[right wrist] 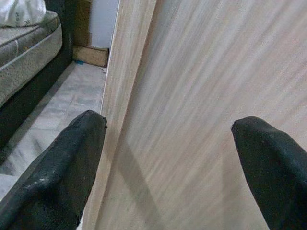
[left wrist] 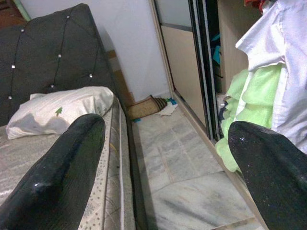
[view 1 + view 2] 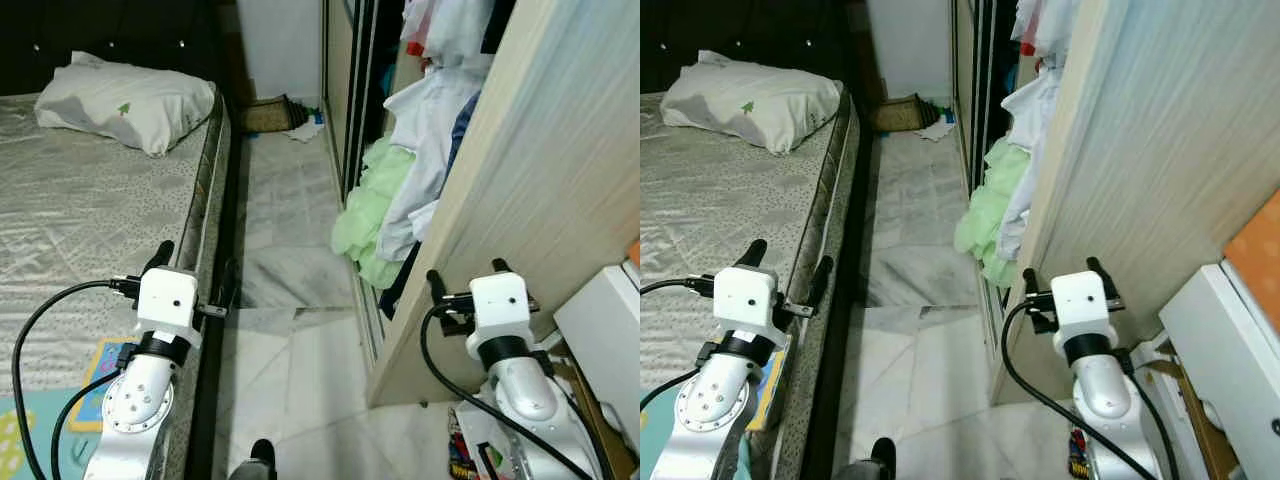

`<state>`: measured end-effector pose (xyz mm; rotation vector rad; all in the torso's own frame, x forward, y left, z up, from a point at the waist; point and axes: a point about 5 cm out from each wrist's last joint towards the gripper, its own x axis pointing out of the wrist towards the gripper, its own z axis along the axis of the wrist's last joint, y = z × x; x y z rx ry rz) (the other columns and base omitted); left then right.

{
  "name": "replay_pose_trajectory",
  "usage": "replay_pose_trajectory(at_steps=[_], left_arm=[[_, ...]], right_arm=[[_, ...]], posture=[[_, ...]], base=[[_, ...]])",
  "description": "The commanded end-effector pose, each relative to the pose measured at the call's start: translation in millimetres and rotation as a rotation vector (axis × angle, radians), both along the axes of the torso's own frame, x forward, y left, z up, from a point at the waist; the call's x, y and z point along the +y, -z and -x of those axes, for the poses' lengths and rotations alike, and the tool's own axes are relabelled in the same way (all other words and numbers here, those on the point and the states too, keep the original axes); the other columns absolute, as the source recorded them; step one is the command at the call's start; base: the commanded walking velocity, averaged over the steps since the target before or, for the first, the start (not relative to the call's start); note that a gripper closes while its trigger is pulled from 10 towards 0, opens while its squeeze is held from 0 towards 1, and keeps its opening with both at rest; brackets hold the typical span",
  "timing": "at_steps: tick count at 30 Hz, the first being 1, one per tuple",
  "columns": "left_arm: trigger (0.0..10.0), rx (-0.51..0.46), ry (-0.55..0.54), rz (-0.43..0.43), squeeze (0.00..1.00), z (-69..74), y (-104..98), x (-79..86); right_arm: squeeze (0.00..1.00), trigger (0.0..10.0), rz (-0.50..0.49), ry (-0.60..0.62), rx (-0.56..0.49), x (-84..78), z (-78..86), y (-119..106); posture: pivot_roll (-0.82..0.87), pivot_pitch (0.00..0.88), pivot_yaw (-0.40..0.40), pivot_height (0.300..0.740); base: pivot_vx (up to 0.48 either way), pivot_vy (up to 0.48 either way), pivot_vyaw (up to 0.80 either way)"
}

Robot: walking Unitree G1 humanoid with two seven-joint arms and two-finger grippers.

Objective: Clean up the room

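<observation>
Clothes spill out of the open wardrobe: a light green cloth [image 3: 362, 225] hangs down to the floor, with white shirts [image 3: 425, 150] above it. Far down the aisle, small litter [image 3: 302, 127] lies beside a brown mat [image 3: 265, 115]. My left gripper [image 3: 195, 268] is open and holds nothing, raised over the bed's edge and pointing down the aisle; the left wrist view shows its fingers [image 2: 62, 172] wide apart. My right gripper [image 3: 466, 272] is open and holds nothing, close to the wardrobe's wooden side panel [image 3: 520, 200], which fills the right wrist view [image 1: 192, 96].
A bed [image 3: 90, 210] with a white pillow [image 3: 125, 100] and a black headboard lies on my left. A narrow marble floor aisle [image 3: 285, 230] runs between bed and wardrobe. A white cabinet [image 3: 605, 330] and floor clutter [image 3: 470, 455] stand at lower right. A colourful mat [image 3: 100, 372] lies on the bed.
</observation>
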<state>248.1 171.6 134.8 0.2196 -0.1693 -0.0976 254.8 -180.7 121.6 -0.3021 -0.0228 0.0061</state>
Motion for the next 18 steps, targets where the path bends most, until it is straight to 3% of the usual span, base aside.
replay_pose_trajectory(at_steps=[1, 16, 18], left_arm=[[10.0, 0.026, -0.01, -0.015, 0.0, 0.6, 4.6, 3.6], [10.0, 0.023, -0.015, -0.005, 0.0, -0.9, 4.5, 3.2], [10.0, 0.021, -0.016, -0.005, 0.0, -0.9, 4.3, 3.2]], right_arm=[[0.0, 10.0, -0.004, 0.001, 0.003, 0.4, 1.1, 0.8], [0.0, 10.0, -0.001, -0.001, -0.002, -0.3, 1.3, -0.7], [0.0, 10.0, 0.004, -0.002, -0.004, -0.5, 1.3, -1.3]], posture=[[-0.02, 0.143, -0.016, 0.74], [-0.02, 0.145, -0.018, 0.74], [-0.02, 0.145, -0.018, 0.74]], base=[[0.0, 0.0, 0.0], [0.0, 0.0, 0.0], [0.0, 0.0, 0.66]])
